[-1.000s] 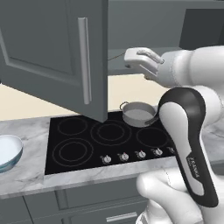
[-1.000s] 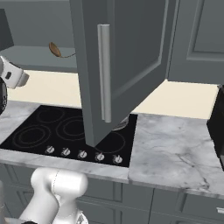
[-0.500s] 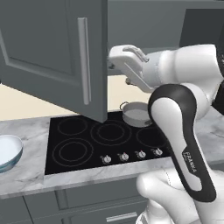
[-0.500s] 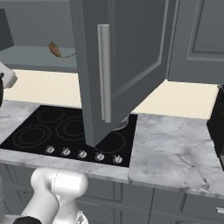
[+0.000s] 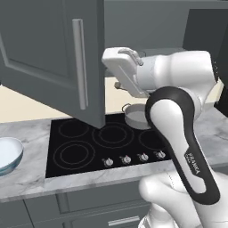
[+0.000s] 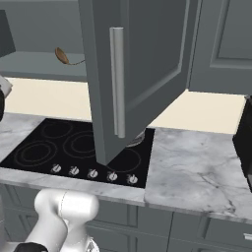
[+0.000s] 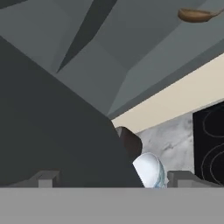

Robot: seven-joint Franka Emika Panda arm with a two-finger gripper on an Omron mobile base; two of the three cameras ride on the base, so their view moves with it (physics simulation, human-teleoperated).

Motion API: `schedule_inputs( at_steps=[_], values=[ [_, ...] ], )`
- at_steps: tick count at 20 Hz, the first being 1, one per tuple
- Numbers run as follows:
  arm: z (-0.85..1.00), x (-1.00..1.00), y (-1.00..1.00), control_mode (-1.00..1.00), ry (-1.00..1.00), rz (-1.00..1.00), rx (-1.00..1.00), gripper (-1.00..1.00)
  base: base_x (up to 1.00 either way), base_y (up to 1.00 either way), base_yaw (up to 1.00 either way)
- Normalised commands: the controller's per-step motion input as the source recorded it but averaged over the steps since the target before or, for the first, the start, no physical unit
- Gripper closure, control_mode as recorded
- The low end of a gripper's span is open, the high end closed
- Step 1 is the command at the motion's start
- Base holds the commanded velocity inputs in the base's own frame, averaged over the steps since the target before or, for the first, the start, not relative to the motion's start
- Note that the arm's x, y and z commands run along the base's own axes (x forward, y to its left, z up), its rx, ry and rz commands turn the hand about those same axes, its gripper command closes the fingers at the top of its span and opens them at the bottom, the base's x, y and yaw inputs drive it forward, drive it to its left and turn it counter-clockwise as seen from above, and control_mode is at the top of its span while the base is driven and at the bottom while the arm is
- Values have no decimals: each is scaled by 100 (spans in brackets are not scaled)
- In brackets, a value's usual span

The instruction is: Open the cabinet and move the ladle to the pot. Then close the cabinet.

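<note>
Hand view. The dark grey panelled cabinet door [image 7: 52, 131] spans from 9 o'clock to the centre, its edge running down toward 6 o'clock. At 1 o'clock, the brown wooden end of the slender ladle [image 7: 194, 15] lies on the grey cabinet shelf [image 7: 144, 57]. A cream wall strip [image 7: 175, 103] crosses toward 3 o'clock, above the grey marble counter [image 7: 168, 140] and black glass cooktop [image 7: 210, 144]. The pale blue-white bowl [image 7: 151, 170] sits at 6 o'clock, between the two dark finger tips [image 7: 46, 178].

A black cooktop [image 6: 78, 150] sits in a grey-veined marble counter [image 6: 197, 172], cream wall [image 6: 44, 96] behind, grey drawers [image 5: 84, 207] below; perhaps an appliance [image 6: 244, 142] at far right.
</note>
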Motion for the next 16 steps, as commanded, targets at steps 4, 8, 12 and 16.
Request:
schedule_inputs(
  at_steps=[4,8,12,16],
  values=[
    [-5,0,49,-100,1,10,5,-100,0,0,0],
    [-3,0,57,-100,2,9,3,-100,0,0,0],
    [0,0,44,-100,0,5,1,-100,0,0,0],
    [6,0,-1,-100,0,-2,0,-100,0,0,0]
  ],
)
